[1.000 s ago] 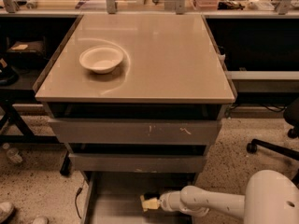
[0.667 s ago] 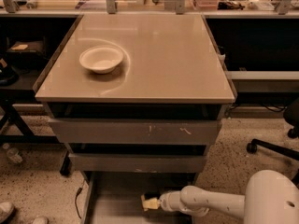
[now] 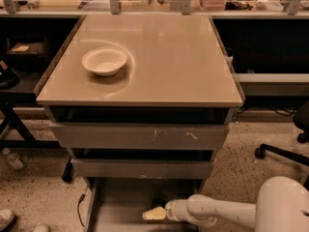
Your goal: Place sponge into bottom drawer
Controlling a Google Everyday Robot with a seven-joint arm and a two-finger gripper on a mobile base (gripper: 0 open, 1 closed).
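Note:
The bottom drawer is pulled out below the two other grey drawers, and its flat grey floor shows. My white arm reaches in from the lower right, low over the drawer floor. My gripper is at the arm's end, inside the drawer near its front middle. A small pale yellow piece shows at the gripper's tip. I cannot tell whether it is the sponge's foam or part of the gripper. No dark green top is plainly visible.
A white bowl sits on the left of the beige cabinet top. The scratched-front drawer and the middle drawer are nearly shut. A chair base stands on the floor at the right. Shoes show at the lower left.

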